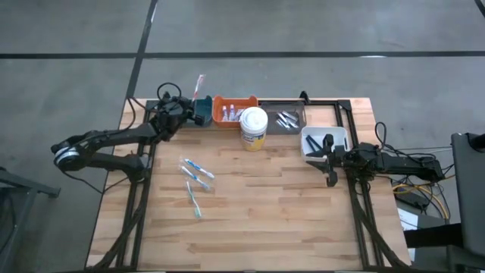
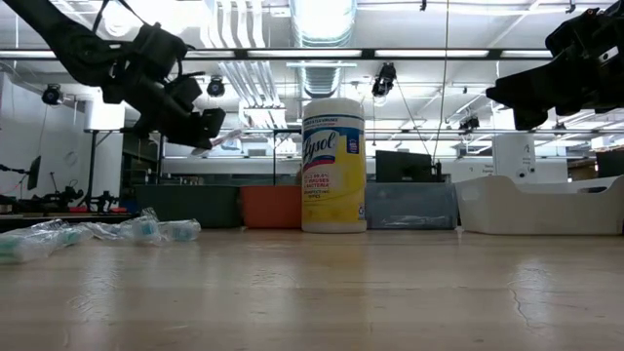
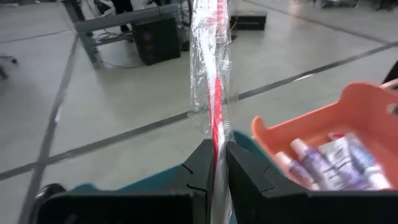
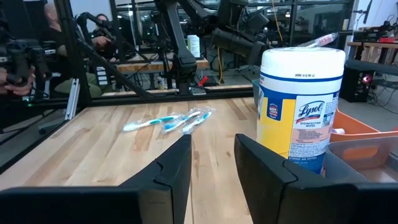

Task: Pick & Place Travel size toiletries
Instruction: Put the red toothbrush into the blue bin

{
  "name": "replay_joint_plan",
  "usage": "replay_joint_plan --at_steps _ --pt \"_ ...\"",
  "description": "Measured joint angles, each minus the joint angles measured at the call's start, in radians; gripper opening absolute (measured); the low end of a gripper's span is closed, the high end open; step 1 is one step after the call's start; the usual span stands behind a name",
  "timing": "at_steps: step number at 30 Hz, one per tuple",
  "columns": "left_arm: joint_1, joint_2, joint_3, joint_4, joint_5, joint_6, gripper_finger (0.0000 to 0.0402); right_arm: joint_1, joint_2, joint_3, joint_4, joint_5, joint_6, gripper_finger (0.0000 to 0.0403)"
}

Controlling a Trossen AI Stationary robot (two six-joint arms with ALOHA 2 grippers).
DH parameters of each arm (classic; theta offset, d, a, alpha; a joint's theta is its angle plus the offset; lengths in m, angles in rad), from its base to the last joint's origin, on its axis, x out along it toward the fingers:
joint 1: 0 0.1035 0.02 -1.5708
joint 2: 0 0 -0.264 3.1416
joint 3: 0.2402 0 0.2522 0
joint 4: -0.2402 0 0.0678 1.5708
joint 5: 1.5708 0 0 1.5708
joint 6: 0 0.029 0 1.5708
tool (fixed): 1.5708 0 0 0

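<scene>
My left gripper (image 1: 191, 108) hangs over the teal bin (image 1: 203, 114) at the table's far edge, shut on a pink-red toothbrush in a clear wrapper (image 3: 211, 68). Its free end points past the far edge (image 1: 200, 82). Three teal-blue wrapped toothbrushes (image 1: 195, 178) lie flat on the wood left of centre, also seen from the right wrist (image 4: 169, 120). The orange bin (image 3: 292, 134) holds several mini tubes (image 3: 333, 158). Thin silvery sticks lie in the grey bin (image 1: 286, 118). My right gripper (image 4: 211, 165) is open and empty, beside the white bin (image 1: 324, 141). My left gripper pinches the wrapped pink-red toothbrush between its two fingers (image 3: 239, 168), on the shaft (image 3: 215, 152), wrapper included. The brush runs on along the fingers and sticks out ahead of them. It is lifted clear above the teal bin (image 3: 124, 183). Its rear end is hidden between the fingers.
A yellow-and-white wipes canister (image 1: 254, 127) stands upright between the bins and the table's centre. The four bins line the far edge and right side. Bare wood lies toward the near edge (image 1: 258, 227). Cables trail off the right edge (image 1: 417, 189).
</scene>
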Motion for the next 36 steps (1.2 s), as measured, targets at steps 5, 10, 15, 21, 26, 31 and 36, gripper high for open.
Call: replay_joint_plan --at_steps 5,10,15,21,26,31,36 --pt "0.001 0.0 0.0 -0.076 -0.09 0.018 0.0037 0.0 0.0 0.0 0.0 0.0 0.0 0.012" --pt "0.0 0.0 0.0 -0.114 -0.097 0.012 0.0037 0.0 0.0 0.0 0.0 0.0 0.0 0.0126" --pt "0.001 0.0 0.0 -0.116 -0.1 0.02 0.0037 0.0 0.0 0.0 0.0 0.0 0.0 0.0129" --pt "0.001 0.0 0.0 -0.154 -0.123 0.046 0.0037 0.0 0.0 0.0 0.0 0.0 0.001 0.0127" --pt "0.008 0.008 -0.001 -0.164 -0.125 0.052 0.0037 0.0 0.0 0.0 0.0 0.0 0.001 0.012" --pt "0.009 0.028 -0.001 -0.164 -0.125 0.052 0.0037 0.0 0.0 0.0 0.0 0.0 0.002 0.0116" --pt "0.011 0.054 -0.001 -0.164 -0.126 0.052 0.0037 0.0 0.0 0.0 0.0 0.0 0.001 0.012"
